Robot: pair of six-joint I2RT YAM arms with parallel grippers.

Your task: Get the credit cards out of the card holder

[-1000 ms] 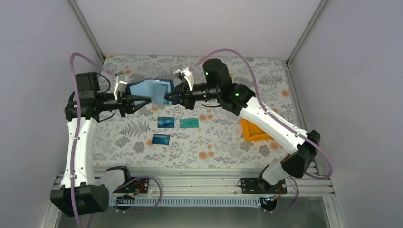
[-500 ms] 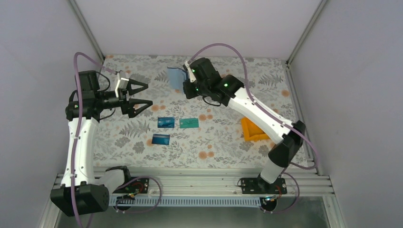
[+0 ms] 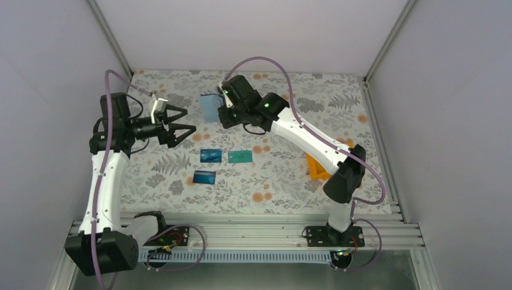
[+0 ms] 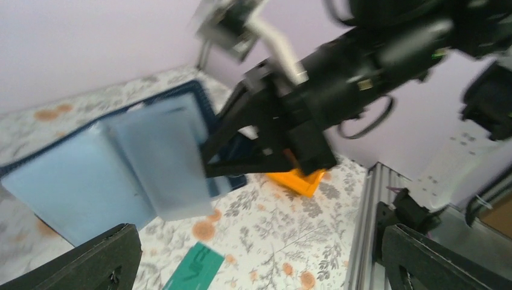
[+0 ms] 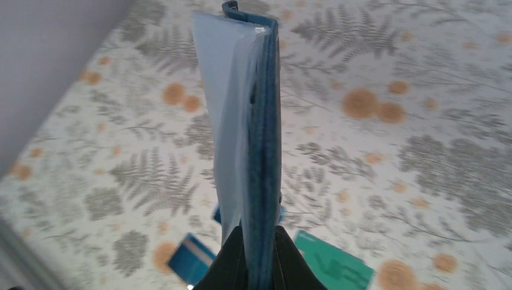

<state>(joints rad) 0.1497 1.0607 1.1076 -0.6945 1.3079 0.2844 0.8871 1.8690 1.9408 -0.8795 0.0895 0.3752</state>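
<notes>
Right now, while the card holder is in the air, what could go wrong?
1. The right gripper pinches the card holder by one edge only; it could slip or swing.
2. If it falls, it may scatter the teal card and the blue card lying on the table nearby.
3. The open left gripper is close by; the arms could bump.

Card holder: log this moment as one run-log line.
right gripper: shut on card holder, raised above table | left gripper: open, empty | loose on table: far blue card, near blue card, teal card
</notes>
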